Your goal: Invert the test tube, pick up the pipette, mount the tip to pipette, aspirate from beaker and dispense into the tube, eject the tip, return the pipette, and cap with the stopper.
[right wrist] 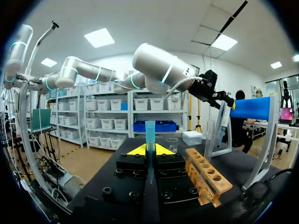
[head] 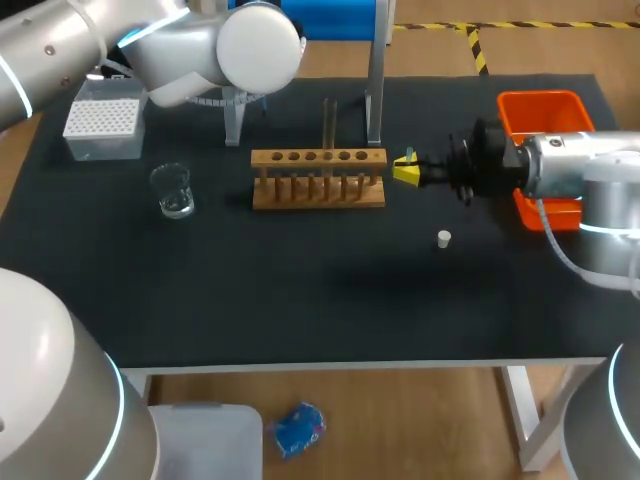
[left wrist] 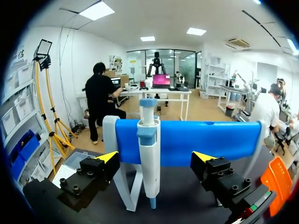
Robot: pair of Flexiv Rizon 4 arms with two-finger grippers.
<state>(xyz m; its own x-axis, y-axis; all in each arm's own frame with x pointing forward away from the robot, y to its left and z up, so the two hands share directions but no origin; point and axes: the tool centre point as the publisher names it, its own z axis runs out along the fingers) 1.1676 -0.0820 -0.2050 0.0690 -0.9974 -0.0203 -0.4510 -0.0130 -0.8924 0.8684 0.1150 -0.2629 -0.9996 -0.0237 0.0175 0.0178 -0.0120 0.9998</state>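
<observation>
Left wrist view puts the white-and-blue pipette (left wrist: 149, 154) hanging upright on its blue plastic stand (left wrist: 201, 140), right between the spread fingers of my left gripper (left wrist: 155, 159). Neither yellow-tipped finger touches it, so that pincer is open and the pickup is not yet made.

On the right wrist view, my right gripper (right wrist: 149, 150) is closed on a pale blue plastic pipette tip (right wrist: 149, 133), held upright just beside the end of the wooden test-tube rack (right wrist: 208, 177). The clear glass test tube (head: 328, 122) stands upright in that rack. I cannot tell which end is up, but I judge the inverting done.

I reckon we are early in the task: tip in hand, pipette about to be taken, mounting next. Left to do: aspirate from the small clear glass beaker (head: 173, 190), which sits well apart from the rack on the black mat (head: 300, 300), dispense into the tube, eject the tip, return the pipette, and cap. The small white stopper (head: 444, 238) lies on the mat near my right arm, not yet used.
</observation>
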